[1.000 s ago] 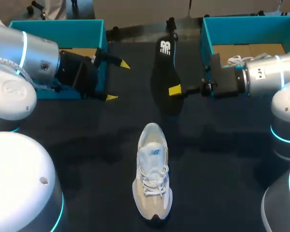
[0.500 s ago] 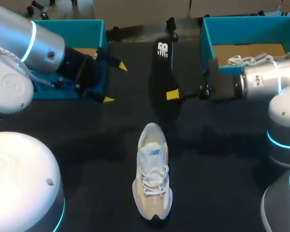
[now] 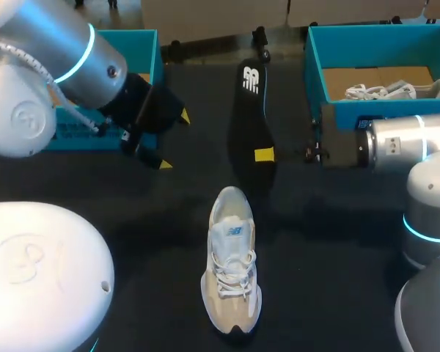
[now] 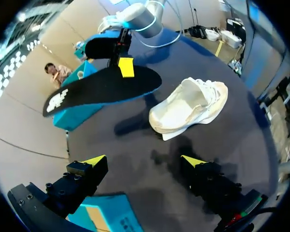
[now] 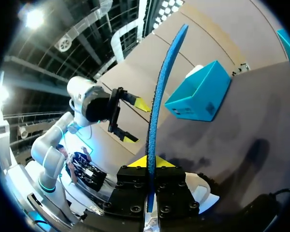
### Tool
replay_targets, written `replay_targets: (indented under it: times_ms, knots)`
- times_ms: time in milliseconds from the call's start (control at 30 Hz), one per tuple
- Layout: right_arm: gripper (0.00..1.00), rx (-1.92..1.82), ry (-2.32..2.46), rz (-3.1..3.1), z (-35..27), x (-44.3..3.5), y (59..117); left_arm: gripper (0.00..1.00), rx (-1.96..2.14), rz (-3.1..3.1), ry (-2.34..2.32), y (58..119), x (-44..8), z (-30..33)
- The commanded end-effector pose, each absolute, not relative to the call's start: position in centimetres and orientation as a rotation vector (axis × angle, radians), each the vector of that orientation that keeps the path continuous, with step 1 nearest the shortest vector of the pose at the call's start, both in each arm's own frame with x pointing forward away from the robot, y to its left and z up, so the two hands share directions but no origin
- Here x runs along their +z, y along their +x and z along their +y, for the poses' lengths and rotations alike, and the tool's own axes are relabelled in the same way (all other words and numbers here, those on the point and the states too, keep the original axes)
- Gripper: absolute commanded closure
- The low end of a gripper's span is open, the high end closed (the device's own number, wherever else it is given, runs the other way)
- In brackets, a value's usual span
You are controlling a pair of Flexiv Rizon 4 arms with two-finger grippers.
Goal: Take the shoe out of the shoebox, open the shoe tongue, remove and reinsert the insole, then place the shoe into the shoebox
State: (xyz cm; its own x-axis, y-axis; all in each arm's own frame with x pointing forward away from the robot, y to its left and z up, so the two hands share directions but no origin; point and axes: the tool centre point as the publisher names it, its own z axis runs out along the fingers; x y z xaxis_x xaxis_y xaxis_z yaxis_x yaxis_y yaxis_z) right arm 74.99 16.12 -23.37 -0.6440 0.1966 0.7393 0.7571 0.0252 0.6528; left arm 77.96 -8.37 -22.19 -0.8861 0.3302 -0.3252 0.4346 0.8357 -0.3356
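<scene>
One shoe stands out on the surface nearest the robot, so unboxing and insole removal look done; reinsertion and boxing are left. Beyond it the right gripper pinches the one insole above the surface, and the left gripper is spread and empty. Farthest are two boxes: left shoebox, and right shoebox holding a second shoe.

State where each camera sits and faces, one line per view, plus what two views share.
Head view: above and behind, looking down on the table; left arm and right arm enter from the sides.
Left wrist view: on the left arm, facing insole and shoe; open left gripper shows.
Right wrist view: on the right arm, looking along the insole; right gripper clamps it.
Both wrist views share the insole.
</scene>
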Motion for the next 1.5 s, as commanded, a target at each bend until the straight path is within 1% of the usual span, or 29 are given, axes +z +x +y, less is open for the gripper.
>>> replay_targets:
  times_ms: [33,200,900,1500]
  knots:
    - [1.0,-1.69,-0.966,-1.864,15.8,-23.6,74.2,0.0,-0.485,2.863,0.572,78.1,-22.7,-8.9]
    - [1.0,-1.718,-0.95,-1.857,15.8,-24.0,74.1,0.0,-0.446,2.907,0.565,77.4,-23.3,-8.9]
    - [1.0,-1.718,-0.95,-1.857,15.8,-24.0,74.1,0.0,-0.446,2.907,0.565,77.4,-23.3,-8.9]
    - [1.0,-1.87,-0.882,-1.882,16.7,-24.6,72.4,0.0,-0.325,3.065,0.284,76.8,-23.7,-7.5]
